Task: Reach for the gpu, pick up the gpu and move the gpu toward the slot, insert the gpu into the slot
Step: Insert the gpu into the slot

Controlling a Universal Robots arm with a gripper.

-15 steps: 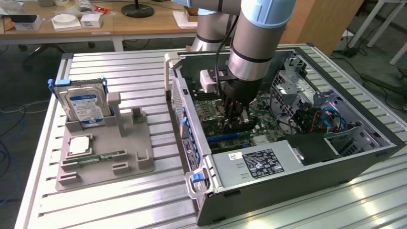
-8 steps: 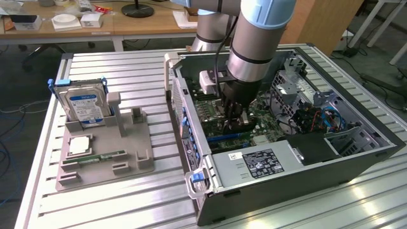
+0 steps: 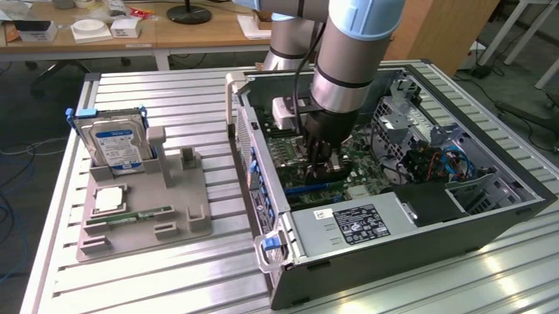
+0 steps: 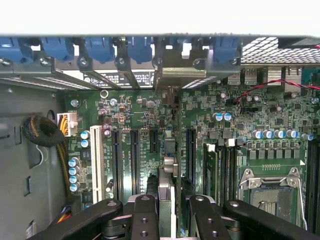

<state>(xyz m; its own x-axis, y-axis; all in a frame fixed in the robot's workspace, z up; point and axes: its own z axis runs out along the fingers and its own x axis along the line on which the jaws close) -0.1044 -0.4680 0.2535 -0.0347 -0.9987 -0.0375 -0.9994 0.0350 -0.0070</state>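
The gpu [image 4: 167,165] appears edge-on in the wrist view, a thin dark card standing upright on the green motherboard [image 4: 145,120] between two long black slots [image 4: 190,155]. Its metal bracket [image 4: 176,75] sits against the case's rear openings. My gripper [image 4: 170,205] is shut on the gpu, one black finger [image 4: 144,215] on each side of it. In the exterior view my gripper [image 3: 321,169] reaches down into the open computer case [image 3: 393,255], and the dark gpu [image 3: 328,175] sits low against the board. Whether the card's edge is seated in a slot is hidden.
On the exterior view's left, a grey fixture [image 3: 175,226] carries the blue-labelled hard drive [image 3: 114,140], a green memory stick [image 3: 133,215] and a square chip [image 3: 109,198]. Inside the case are a power supply [image 3: 349,226], a cable bundle [image 4: 42,131], a white slot [image 4: 97,162] and the processor socket [image 4: 272,192].
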